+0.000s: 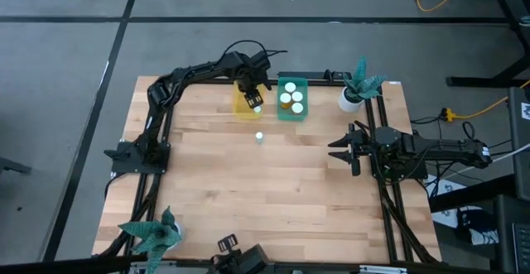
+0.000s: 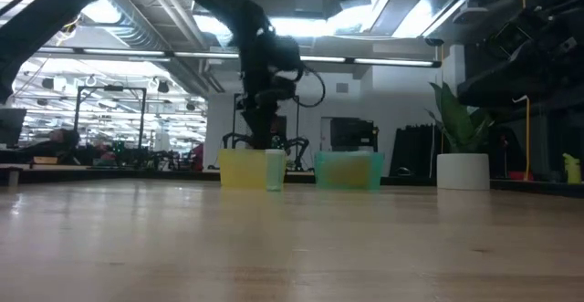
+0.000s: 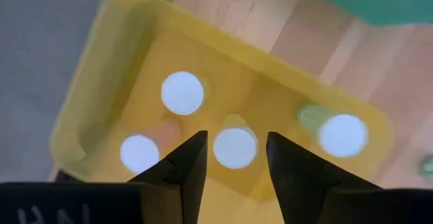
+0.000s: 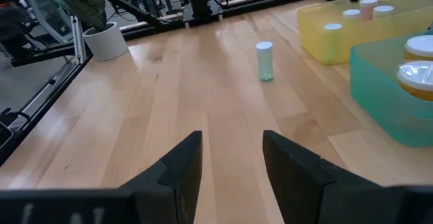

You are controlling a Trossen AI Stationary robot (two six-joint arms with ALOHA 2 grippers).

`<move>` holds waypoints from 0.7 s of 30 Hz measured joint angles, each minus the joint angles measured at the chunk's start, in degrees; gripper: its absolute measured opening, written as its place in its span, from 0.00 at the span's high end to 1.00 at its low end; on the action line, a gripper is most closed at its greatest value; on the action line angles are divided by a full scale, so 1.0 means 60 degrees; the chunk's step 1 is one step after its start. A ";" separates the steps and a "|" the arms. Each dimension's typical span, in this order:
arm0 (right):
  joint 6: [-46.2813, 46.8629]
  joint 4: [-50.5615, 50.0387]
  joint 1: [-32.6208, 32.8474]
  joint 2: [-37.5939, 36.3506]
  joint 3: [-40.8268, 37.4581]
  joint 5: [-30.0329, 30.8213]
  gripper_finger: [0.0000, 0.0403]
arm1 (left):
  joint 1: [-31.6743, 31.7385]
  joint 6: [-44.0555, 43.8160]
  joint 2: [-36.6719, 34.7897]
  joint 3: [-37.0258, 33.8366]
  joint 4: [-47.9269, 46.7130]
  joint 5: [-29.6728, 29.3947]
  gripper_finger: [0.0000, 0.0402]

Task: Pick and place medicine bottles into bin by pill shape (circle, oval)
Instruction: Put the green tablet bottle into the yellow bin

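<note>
My left gripper hangs open over the yellow bin, fingers pointing down. In the left wrist view the yellow bin holds several white-capped bottles. One cap shows in the gap between my fingers, lower down in the bin. The teal bin beside it holds four wider bottles. One narrow bottle stands upright on the table, near of the bins; it also shows in the right wrist view. My right gripper waits open and empty at the table's right.
A white plant pot stands at the far right, just right of the teal bin. A second plant sits at the near left corner. Bare wood lies between the lone bottle and my right gripper.
</note>
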 joint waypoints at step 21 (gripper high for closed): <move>0.0000 -0.0002 -0.0001 -0.0002 0.0000 0.0000 0.61 | -0.3913 -0.1275 -0.0973 0.0053 -0.3189 -0.1408 0.65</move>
